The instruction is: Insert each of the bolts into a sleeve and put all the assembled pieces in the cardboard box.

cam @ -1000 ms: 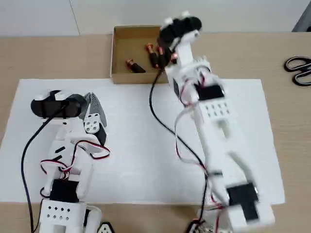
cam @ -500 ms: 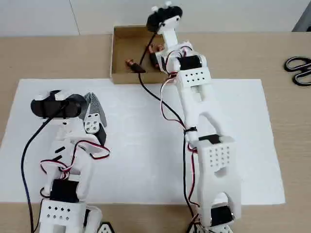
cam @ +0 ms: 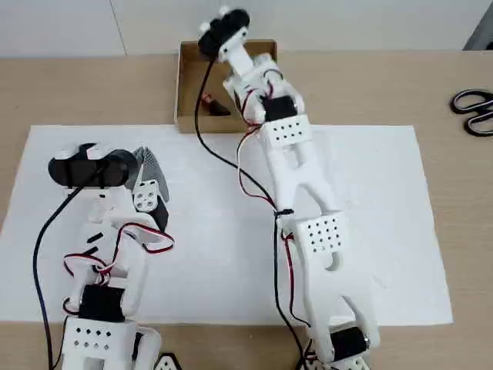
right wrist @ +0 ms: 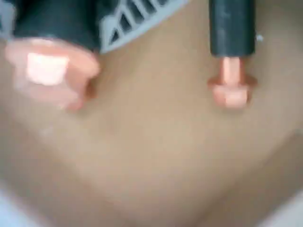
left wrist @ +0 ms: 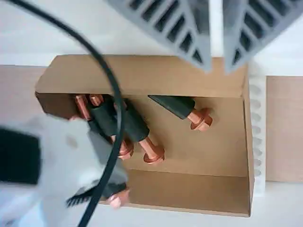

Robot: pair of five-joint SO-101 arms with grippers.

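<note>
The cardboard box (cam: 185, 85) sits at the table's far edge. My right gripper (cam: 231, 60) hangs inside it near the left half, shut on an assembled piece (right wrist: 47, 66), a copper bolt in a black sleeve. Its grey finger (right wrist: 137, 19) lies along the sleeve. Another assembled piece (right wrist: 232, 71) lies on the box floor close by. In the left wrist view the box (left wrist: 189, 189) holds several assembled pieces (left wrist: 142, 137), with the right gripper (left wrist: 102, 189) and its bolt head (left wrist: 116, 198) over one end. My left gripper (cam: 146, 181) rests over the white paper, slightly open and holding nothing (left wrist: 216, 61).
A white paper sheet (cam: 216, 231) covers the middle of the wooden table in front of the box. Black-handled scissors (cam: 474, 108) lie at the far right edge. The right arm stretches across the paper toward the box.
The right arm has swung left across the box, from its right side to its left half, carrying the piece. The left arm has not moved.
</note>
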